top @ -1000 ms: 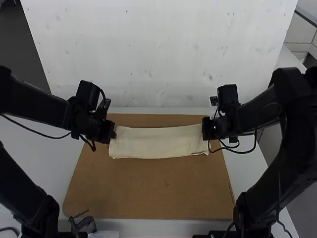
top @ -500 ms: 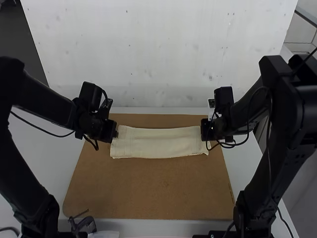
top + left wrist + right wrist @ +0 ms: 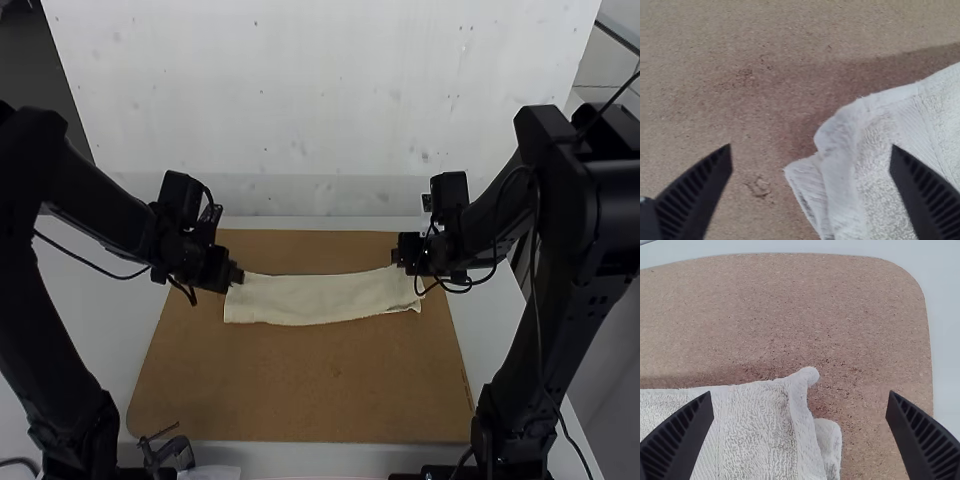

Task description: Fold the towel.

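1. High view: a pale cream towel (image 3: 320, 299) lies as a long, narrow strip from side to side on the far half of a brown board (image 3: 300, 380). The board rests on a white table (image 3: 120, 325).

2. The towel is folded into layers – both wrist views show a lower layer peeking out past the upper one at an end. Its surface is fuzzy, with a smoother band near the edge.

3. The left arm (image 3: 35, 330) reaches in from the left, its gripper (image 3: 236, 274) at the towel's left end, by the far corner. In the left wrist view its black, ribbed fingers (image 3: 690, 195) are spread wide, one over bare board and the other over the cloth, with the towel's end between them.

4. The right arm (image 3: 560, 290) mirrors it, its gripper (image 3: 400, 255) at the far corner of the towel's right end. In the right wrist view its black, ribbed fingers (image 3: 677, 440) are also spread wide; the folded end lies between them, and neither pinches it.

5. Whether any fingertip touches the cloth cannot be told.

6. A small dark metal object (image 3: 172, 452) sits at the board's near left edge, and a thin black cable (image 3: 90, 265) hangs along the left arm.
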